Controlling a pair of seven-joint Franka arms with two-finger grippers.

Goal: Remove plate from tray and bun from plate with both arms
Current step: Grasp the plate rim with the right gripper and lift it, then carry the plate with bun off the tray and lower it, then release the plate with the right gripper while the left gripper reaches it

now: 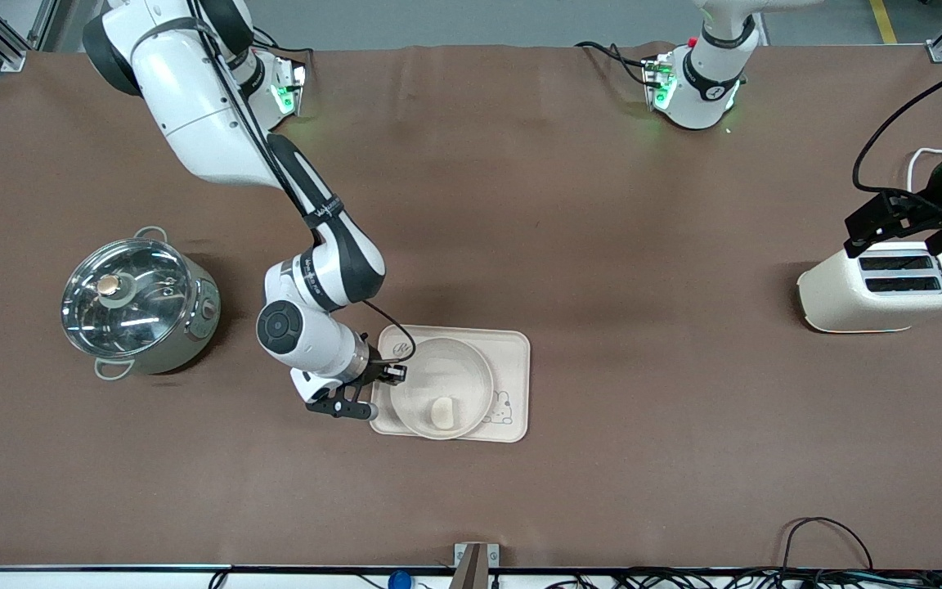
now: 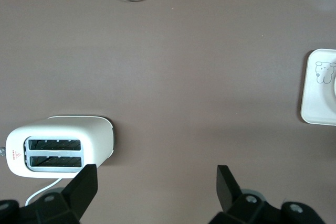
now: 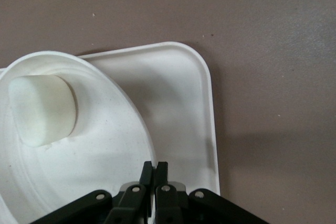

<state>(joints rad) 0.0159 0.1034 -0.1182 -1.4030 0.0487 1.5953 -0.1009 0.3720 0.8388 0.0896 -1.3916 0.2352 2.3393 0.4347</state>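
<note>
Plate (image 1: 441, 388) and tray (image 1: 512, 348) sit together near the middle of the table, the round cream plate resting on the rectangular tray with the rabbit drawing. Seen from the front camera, the bun (image 1: 442, 411) lies inside the plate toward its six o'clock edge, a small pale oblong lump.

At the plate's nine o'clock edge, toward the right arm's end of the table, the right gripper (image 1: 387, 377) has its fingers pinched tight on the plate's raised rim; the right wrist view shows the two fingers (image 3: 148, 174) pressed together with the rim (image 3: 142, 129) between them, and the bun (image 3: 42, 109) lying in the plate's hollow. The tray's rounded corner (image 3: 202, 66) shows just beside the plate there.

Over at the left arm's end of the table, the left gripper (image 2: 156, 187) hangs above the cream toaster (image 1: 884, 290), its fingers spread wide and holding nothing. The left arm waits there. In the left wrist view the toaster's two slots (image 2: 54, 153) face upward, and a corner of the tray (image 2: 317, 87) shows well apart from it.

A lidded steel pot (image 1: 137, 301) stands at the right arm's end of the table, at roughly ten o'clock from the plate.
</note>
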